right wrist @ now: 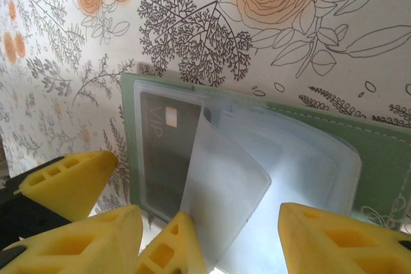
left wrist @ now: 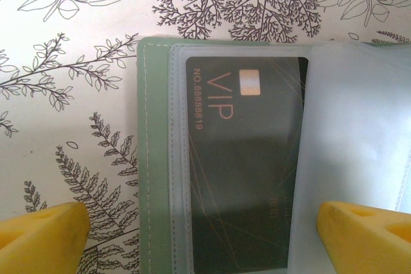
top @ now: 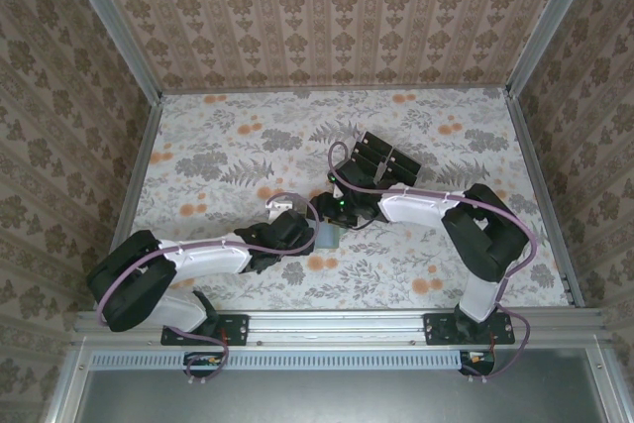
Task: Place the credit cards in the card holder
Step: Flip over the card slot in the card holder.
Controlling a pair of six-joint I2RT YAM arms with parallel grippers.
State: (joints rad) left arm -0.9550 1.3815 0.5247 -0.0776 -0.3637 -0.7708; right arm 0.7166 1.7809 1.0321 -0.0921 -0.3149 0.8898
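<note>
Holder (left wrist: 154,158) is laid open on the table (top: 218,156), right under both grippers, with 1 card (left wrist: 244,171) already tucked into a clear sleeve. Left gripper (left wrist: 205,229) is spread wide over it, nothing held. Right gripper (right wrist: 225,232) is parted about halfway, with a loose sleeve leaf (right wrist: 225,178) propped up between the jaws. Whether it's actually pinched can't be told tbh. Looks like a free pocket is being exposed. Next, 1 of the other cards (top: 381,160) just beyond would need to be fetched, and that floppy leaf could get in the way.
</note>
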